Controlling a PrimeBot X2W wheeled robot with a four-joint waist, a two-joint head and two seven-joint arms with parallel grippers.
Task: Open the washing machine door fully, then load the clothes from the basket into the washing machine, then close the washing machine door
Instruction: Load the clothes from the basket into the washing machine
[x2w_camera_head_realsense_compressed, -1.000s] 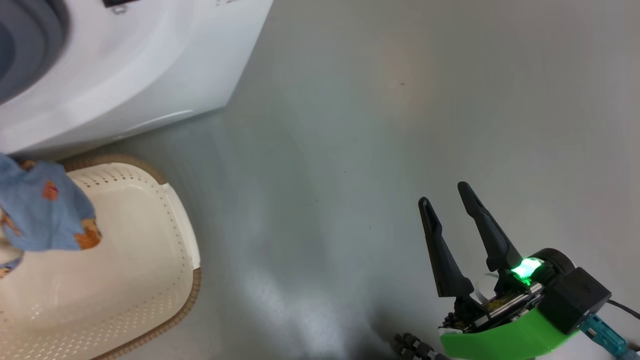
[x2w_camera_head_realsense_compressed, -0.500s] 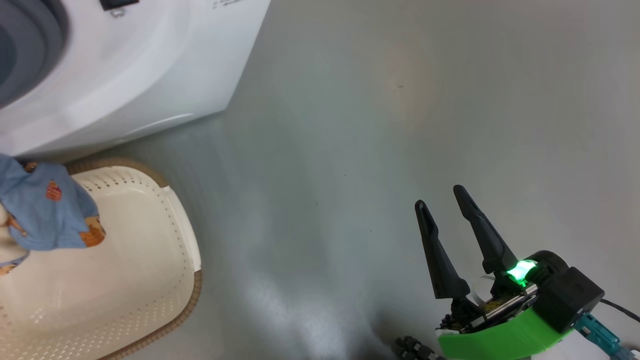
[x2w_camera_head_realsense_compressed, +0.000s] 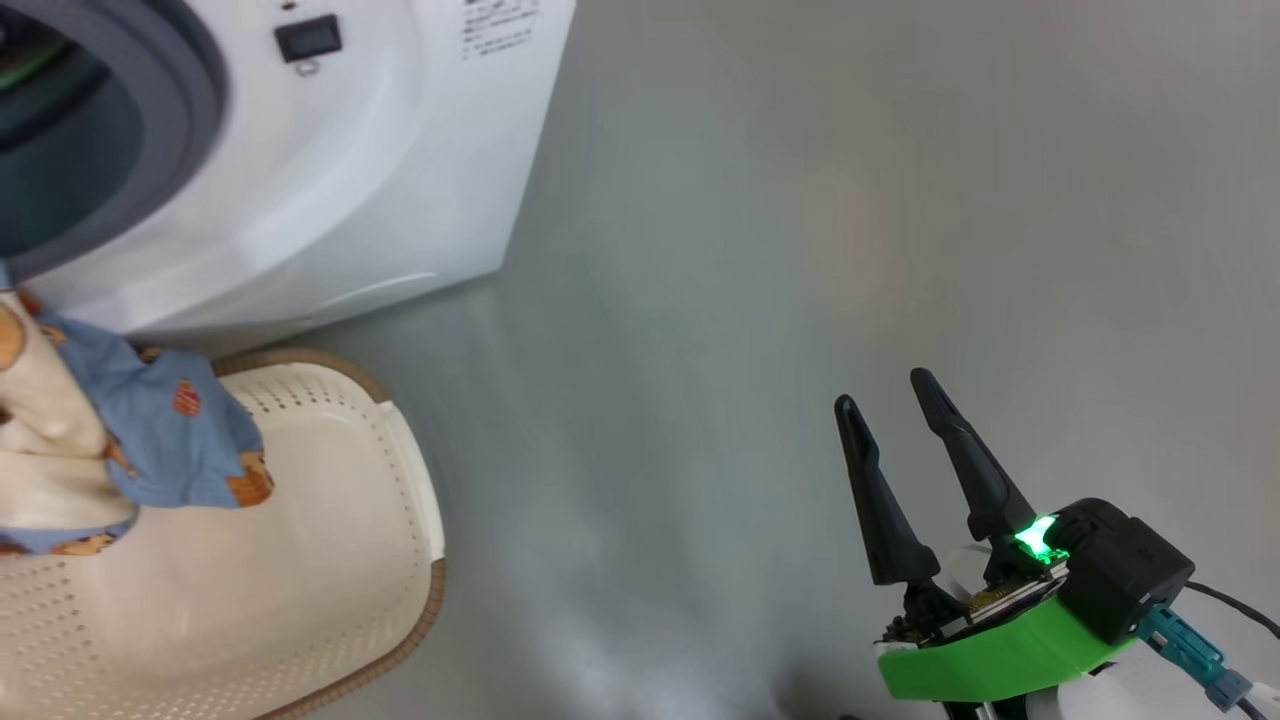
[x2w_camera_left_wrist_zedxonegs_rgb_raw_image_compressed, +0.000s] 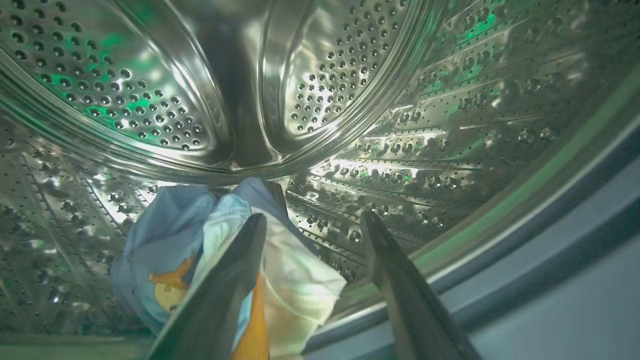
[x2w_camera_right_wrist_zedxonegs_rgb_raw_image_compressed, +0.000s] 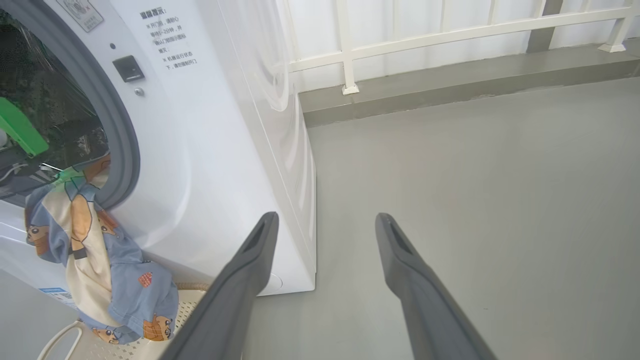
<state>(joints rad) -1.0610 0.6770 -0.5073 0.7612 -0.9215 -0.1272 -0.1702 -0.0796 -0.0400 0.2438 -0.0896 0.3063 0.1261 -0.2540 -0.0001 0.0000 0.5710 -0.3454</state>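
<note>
camera now further left — left pincer (x2w_camera_left_wrist_zedxonegs_rgb_raw_image_compressed: 313, 216) agape, empty, clothes (x2w_camera_left_wrist_zedxonegs_rgb_raw_image_compressed: 165, 250) beside its finger (x2w_camera_left_wrist_zedxonegs_rgb_raw_image_compressed: 235, 270)

Floor (x2w_camera_head_realsense_compressed: 800, 250) was wide open across centre and right of the head view. Washing machine (x2w_camera_head_realsense_compressed: 400, 180) blocked upper left, basket (x2w_camera_head_realsense_compressed: 340, 560) lower left. Clothes (x2w_camera_right_wrist_zedxonegs_rgb_raw_image_compressed: 125, 292) hung over the opening's lower lip into the basket; inside, the drum (x2w_camera_left_wrist_zedxonegs_rgb_raw_image_compressed: 450, 125) was free on its right side.
</note>
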